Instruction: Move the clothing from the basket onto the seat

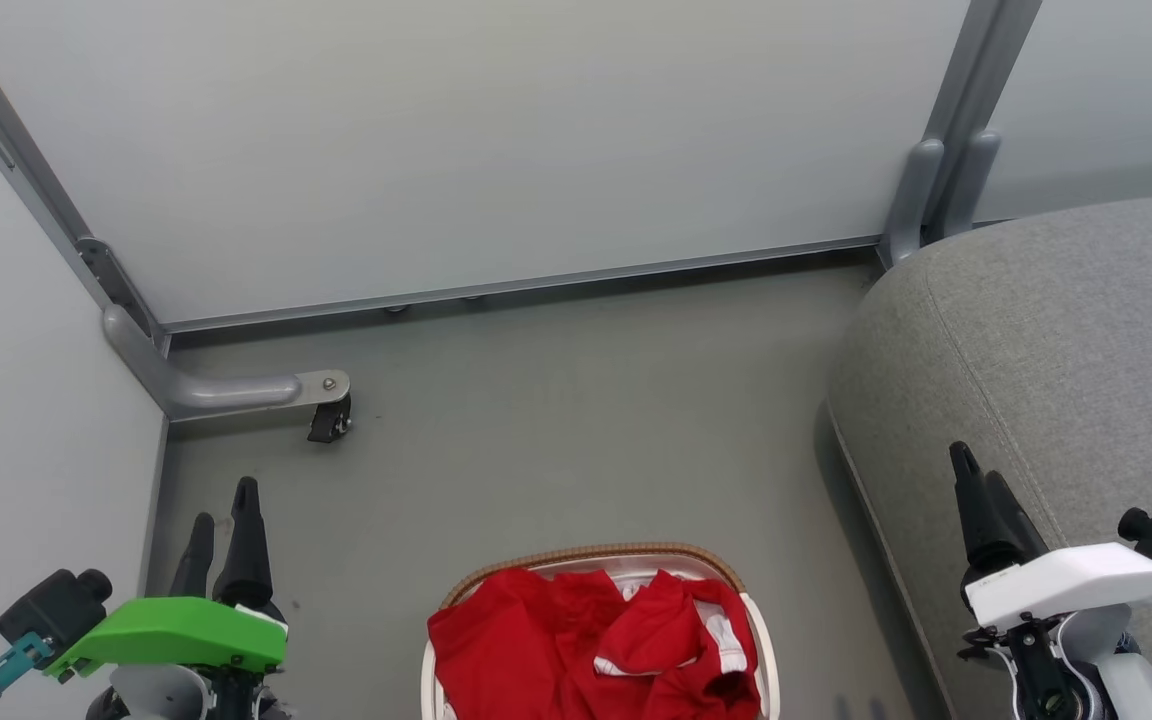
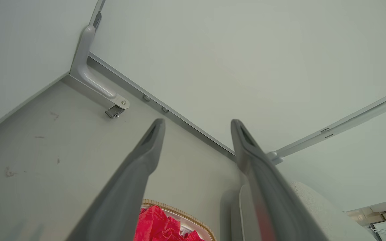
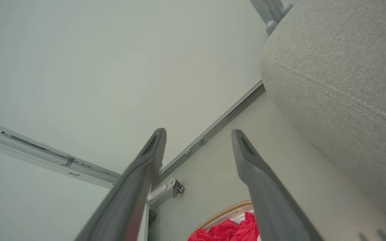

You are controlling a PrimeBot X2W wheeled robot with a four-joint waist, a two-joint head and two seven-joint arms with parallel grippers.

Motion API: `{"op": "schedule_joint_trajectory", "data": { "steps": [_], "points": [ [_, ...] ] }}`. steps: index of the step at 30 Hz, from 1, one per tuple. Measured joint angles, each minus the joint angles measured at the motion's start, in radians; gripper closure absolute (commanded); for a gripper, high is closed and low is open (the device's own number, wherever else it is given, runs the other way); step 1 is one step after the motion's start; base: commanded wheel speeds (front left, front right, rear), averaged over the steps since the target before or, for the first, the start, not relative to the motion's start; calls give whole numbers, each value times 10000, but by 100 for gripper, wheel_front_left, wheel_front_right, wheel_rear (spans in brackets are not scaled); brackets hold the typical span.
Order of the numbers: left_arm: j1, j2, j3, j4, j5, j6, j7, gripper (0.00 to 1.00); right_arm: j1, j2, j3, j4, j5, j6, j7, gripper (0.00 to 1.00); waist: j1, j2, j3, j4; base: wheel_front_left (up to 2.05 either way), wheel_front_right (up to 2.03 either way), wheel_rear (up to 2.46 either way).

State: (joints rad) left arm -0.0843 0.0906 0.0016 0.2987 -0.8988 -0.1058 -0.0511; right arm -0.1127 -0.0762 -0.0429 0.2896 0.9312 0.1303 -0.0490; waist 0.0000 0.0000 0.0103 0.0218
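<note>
Red fabric with white trim, the clothing (image 1: 586, 650), lies heaped inside the basket (image 1: 591, 552), an oval white container with a brown woven rim. The basket appears at the bottom centre of the head view, where the lower edge cuts it off. It stands on the grey floor (image 1: 556, 400), near the seat (image 1: 1066, 340) but apart from it, with a strip of bare floor between the two. The seat is a large grey upholstered cushion with a rounded edge and a stitched seam, and it occupies the robot's right side. All the clothing that can be seen is in the basket.

The left tool (image 1: 224, 503), under a green cover (image 1: 176, 630), is at the lower left over the floor, well apart from the basket. Its two dark fingers stand spread and grasp nothing (the left wrist view shows only floor and wall between them, with the basket rim and red fabric at the bottom edge).

The right tool (image 1: 976, 468), under a white cover (image 1: 1076, 580), is at the lower right, in front of the seat's rounded edge. Its fingers are likewise spread and empty. In the right wrist view the seat lies to the right of the fingers, clear of them, and the basket rim shows low between them.

Pale wall panels (image 1: 486, 130) in metal framing meet the floor behind. A frame foot with a small black caster (image 1: 329, 420) stands at the left corner.
</note>
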Motion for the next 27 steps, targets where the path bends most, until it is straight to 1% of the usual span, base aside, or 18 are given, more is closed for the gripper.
{"op": "schedule_joint_trajectory", "data": {
  "steps": [16,27],
  "points": [
    [-148,221,-593,144,2230,245,-502,0,-86,-12,316,92,-2240,0,-506,0,0,0,27,58,0,0,0],
    [-151,249,-892,291,3448,403,-823,0,-102,-10,527,134,-3611,0,-840,0,0,0,1,85,0,0,0]
  ]
}}
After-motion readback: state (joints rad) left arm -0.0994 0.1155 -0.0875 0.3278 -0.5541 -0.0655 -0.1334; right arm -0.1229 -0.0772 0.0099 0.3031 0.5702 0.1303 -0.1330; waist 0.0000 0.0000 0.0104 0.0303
